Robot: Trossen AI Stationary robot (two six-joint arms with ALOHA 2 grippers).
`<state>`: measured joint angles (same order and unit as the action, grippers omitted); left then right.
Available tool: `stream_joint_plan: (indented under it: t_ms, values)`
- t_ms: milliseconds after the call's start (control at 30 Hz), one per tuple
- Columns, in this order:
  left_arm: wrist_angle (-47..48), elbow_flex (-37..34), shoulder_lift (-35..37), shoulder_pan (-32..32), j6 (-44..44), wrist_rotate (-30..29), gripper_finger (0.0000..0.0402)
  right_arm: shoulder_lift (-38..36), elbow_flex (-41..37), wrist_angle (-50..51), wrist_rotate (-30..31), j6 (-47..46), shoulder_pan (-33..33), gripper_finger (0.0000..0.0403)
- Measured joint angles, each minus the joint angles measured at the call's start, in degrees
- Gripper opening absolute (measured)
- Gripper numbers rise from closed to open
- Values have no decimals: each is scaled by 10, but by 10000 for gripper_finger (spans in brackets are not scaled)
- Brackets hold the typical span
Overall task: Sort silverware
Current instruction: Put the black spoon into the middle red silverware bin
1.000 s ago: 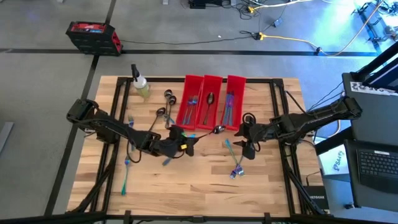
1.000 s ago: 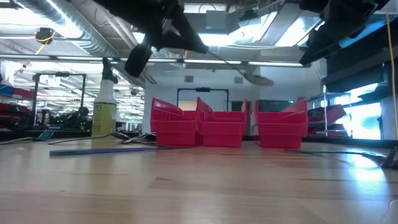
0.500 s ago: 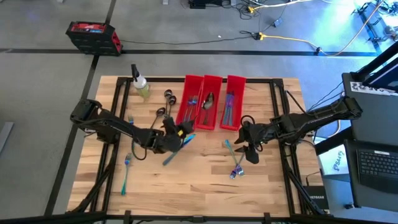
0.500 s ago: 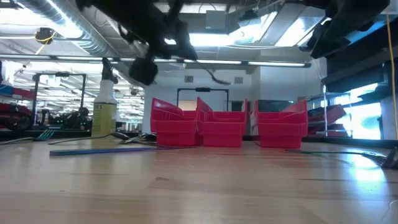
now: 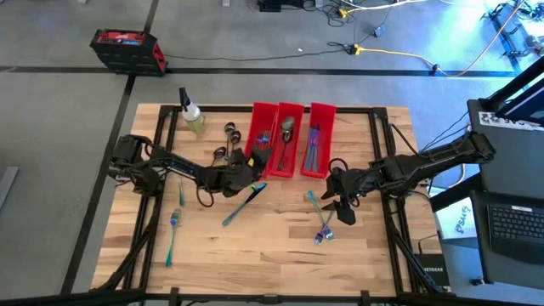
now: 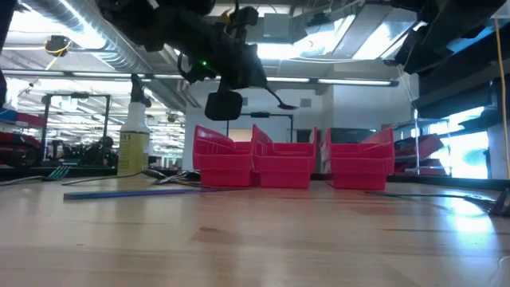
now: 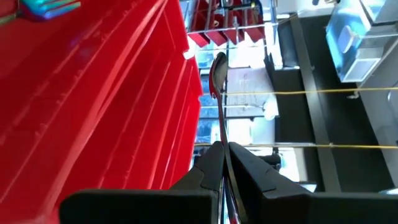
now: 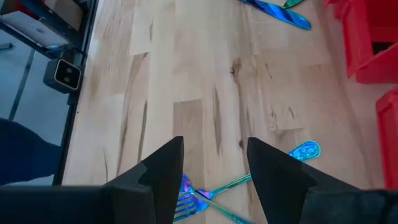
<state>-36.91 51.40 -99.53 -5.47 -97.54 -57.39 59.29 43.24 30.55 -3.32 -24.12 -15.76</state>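
The left gripper (image 7: 222,163) is clamped on a spoon (image 7: 217,78) beside the red bins (image 5: 289,140) — a thin handle could twist and land in the wrong bin; the right gripper (image 8: 211,163) hangs with fingers apart above loose forks (image 8: 198,200).

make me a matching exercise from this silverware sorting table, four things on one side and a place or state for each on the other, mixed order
Things:
1. left claw
2. right claw
3. spray bottle
4. blue knife

Places or states:
A. at the table's far left corner
B. flat on the wood in front of the red bins
C. shut on a dark spoon
D. open above a blue fork

Pairs: 1-C, 2-D, 3-A, 4-B
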Motion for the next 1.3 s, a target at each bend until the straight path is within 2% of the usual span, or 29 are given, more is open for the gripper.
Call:
stream_joint_plan:
  t_ms: [433, 633, 767, 900, 1067, 1167, 1300]
  values:
    - [-4, 0, 0, 31, -85, 24, 3, 1, 0, -7, 1, -1, 0, 163]
    - [8, 0, 1, 28, -44, 31, 4, 1, 0, -6, 2, -1, 0, 163]
    - [7, 0, 1, 31, -45, 59, 4, 2, 0, -6, 2, -1, 0, 163]
    - [13, 16, 1, 32, -75, 60, 4, 2, 0, -5, 0, -1, 0, 163]
    - [123, 113, -2, 32, -56, 57, 4, 2, 0, -4, -3, -1, 0, 163]
    - [225, 178, -7, 31, -42, 16, 4, 2, 0, -3, -3, -1, 0, 163]
    - [331, 224, -13, 42, -133, -13, 4, 2, 0, -1, -3, -1, 0, 163]
